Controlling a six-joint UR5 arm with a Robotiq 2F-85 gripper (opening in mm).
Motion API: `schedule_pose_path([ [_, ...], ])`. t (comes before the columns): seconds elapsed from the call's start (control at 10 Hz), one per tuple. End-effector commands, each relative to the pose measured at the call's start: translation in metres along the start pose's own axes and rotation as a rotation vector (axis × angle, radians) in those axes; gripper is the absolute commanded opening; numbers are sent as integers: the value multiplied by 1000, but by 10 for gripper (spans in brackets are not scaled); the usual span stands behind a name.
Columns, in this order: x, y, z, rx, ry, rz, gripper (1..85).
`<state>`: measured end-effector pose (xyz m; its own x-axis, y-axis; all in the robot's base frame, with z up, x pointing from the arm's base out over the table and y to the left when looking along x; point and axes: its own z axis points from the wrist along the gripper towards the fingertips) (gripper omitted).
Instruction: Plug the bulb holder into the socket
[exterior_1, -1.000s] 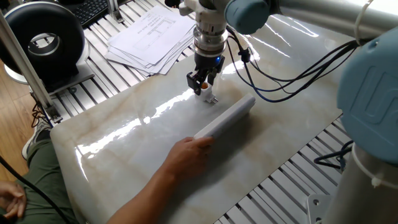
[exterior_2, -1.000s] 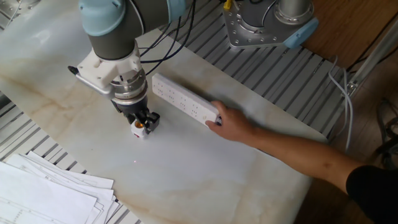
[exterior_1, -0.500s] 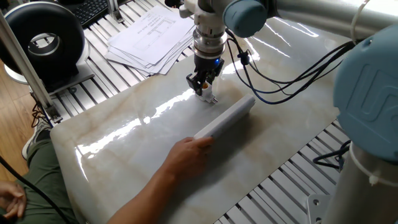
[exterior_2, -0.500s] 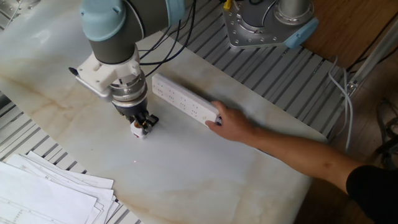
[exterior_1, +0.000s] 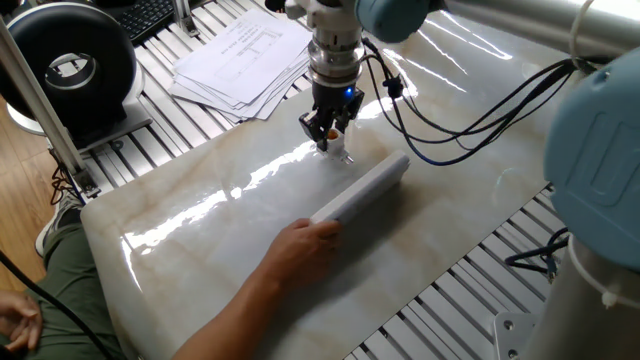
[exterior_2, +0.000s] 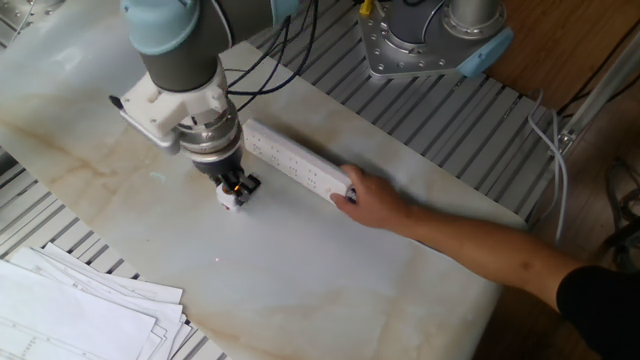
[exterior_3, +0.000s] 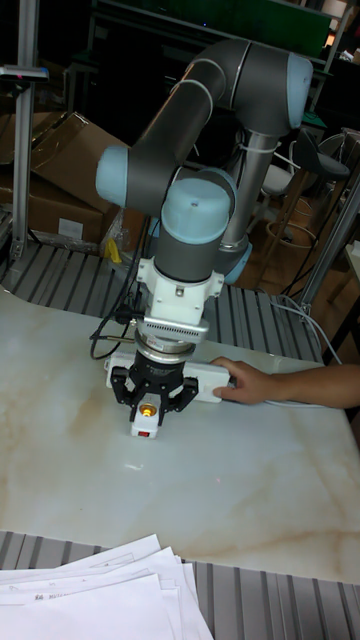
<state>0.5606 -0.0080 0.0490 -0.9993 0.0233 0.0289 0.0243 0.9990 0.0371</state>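
Bulb holder (exterior_2: 232, 196) clamped in the gripper (exterior_2: 236, 186), prongs apparently pointing sideways, held low over the table beside the socket (exterior_2: 297, 164) and not yet above its holes. A person's hand (exterior_2: 375, 203) pins the strip's near end, prob. to stop it sliding when the plug is pushed in. Pale marble-look table (exterior_2: 330, 280), glossy w/ glare, on a ribbed metal frame. Loose papers (exterior_1: 243, 60) at one corner; workshop bg w/ cardboard boxes (exterior_3: 62, 205).

White socket (exterior_2: 295, 168) on cream-veined marble table (exterior_2: 330, 270)
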Motion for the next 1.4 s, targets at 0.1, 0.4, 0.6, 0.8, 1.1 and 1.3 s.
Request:
schedule_pose_path([
  [0.1, 30, 5, -30, 7, 51, 31, 13],
  [0.4, 40, -7, -47, 148, 55, 4, 13],
  [0.6, 47, 30, -57, 76, 65, 80, 13],
  [0.8, 47, 48, -60, 24, 54, 38, 13],
  [1.1, 26, 75, -62, 80, -10, -49, 13],
  [1.3, 13, 88, -53, 111, -53, -103, 13],
])
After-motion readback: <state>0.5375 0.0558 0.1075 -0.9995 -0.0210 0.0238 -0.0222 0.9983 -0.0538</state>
